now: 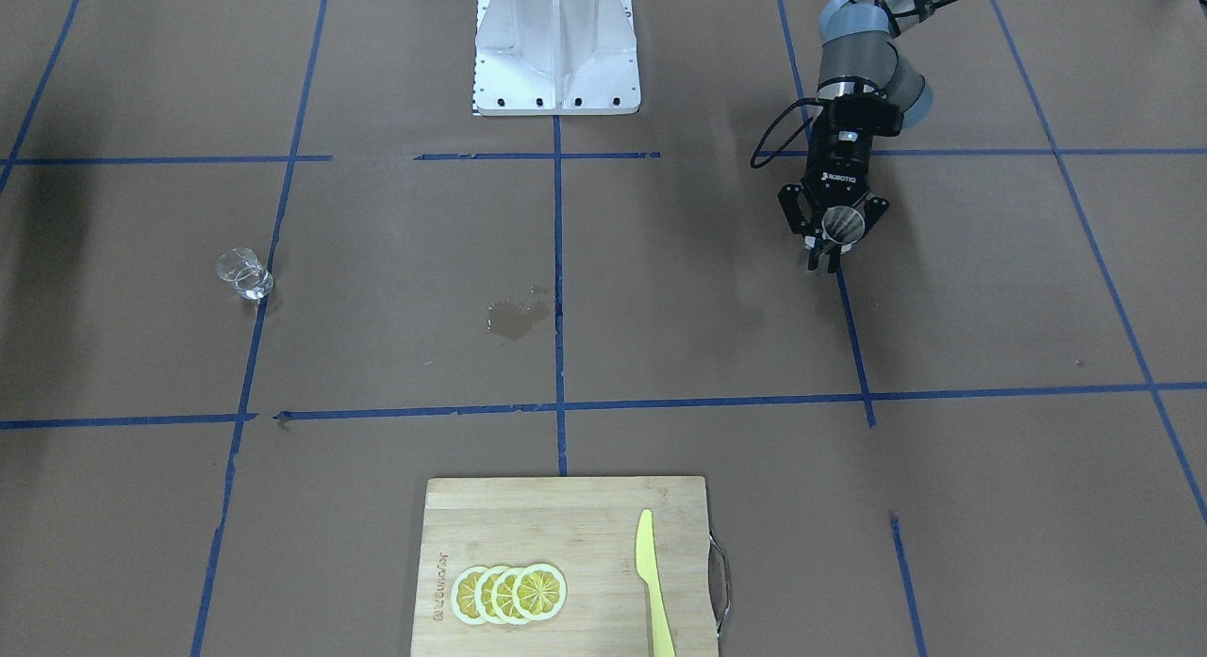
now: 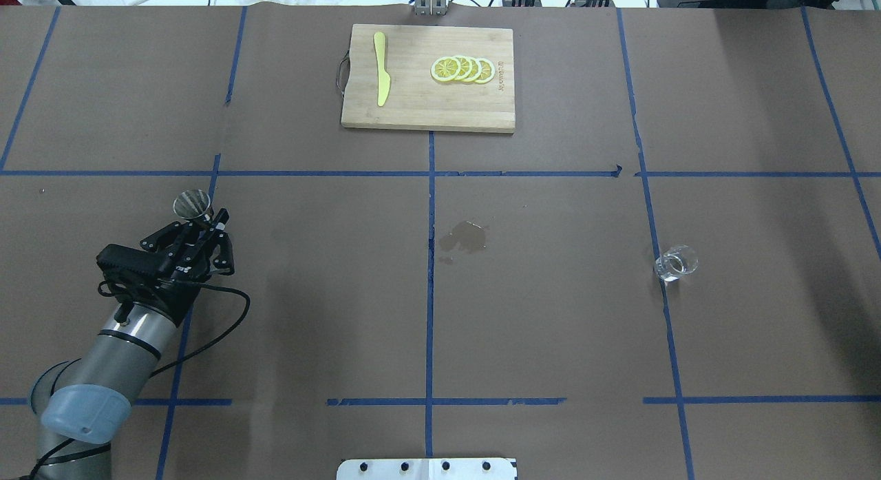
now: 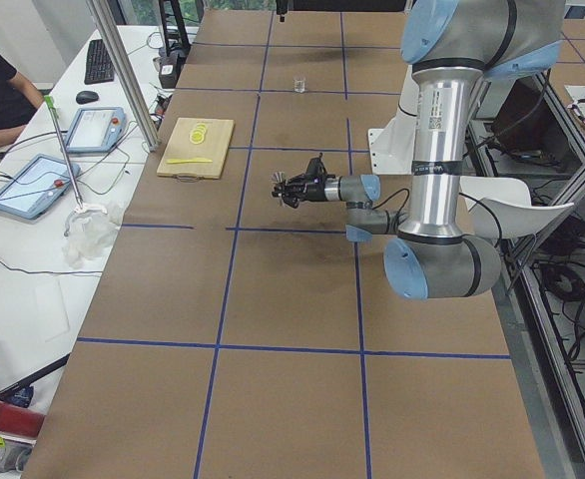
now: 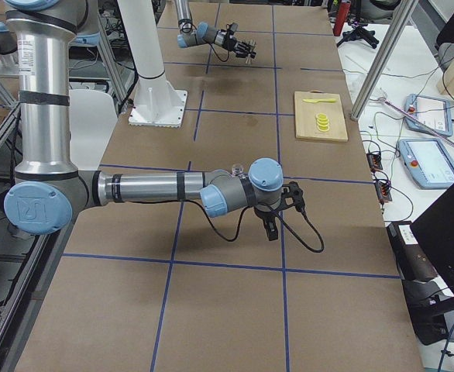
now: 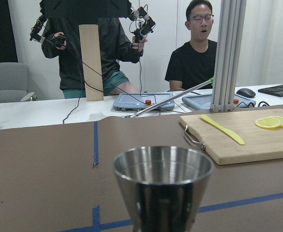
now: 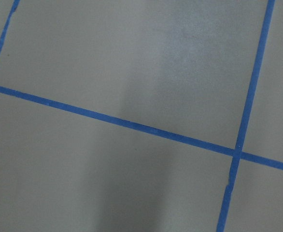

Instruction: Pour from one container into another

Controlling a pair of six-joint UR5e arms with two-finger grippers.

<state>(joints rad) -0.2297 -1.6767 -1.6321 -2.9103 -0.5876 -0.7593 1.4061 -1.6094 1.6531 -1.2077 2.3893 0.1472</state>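
The steel jigger (image 1: 842,223) (image 2: 192,203) is held upright, just above the table on the robot's left side. My left gripper (image 1: 822,259) (image 2: 202,220) reaches in level and is shut on it below its upper cone. In the left wrist view the jigger's open top cone (image 5: 163,181) fills the lower middle, and I cannot see liquid inside. The clear glass cup (image 1: 245,272) (image 2: 676,263) stands alone far off on the robot's right side. My right gripper (image 4: 272,230) shows only in the exterior right and left views, pointing down near the cup; whether it is open or shut I cannot tell.
A wet patch (image 2: 468,237) marks the paper near the table's centre. At the far edge lies a wooden cutting board (image 2: 413,105) with a yellow knife (image 2: 380,77) and lemon slices (image 2: 462,69). Two people (image 5: 199,53) are beyond that edge.
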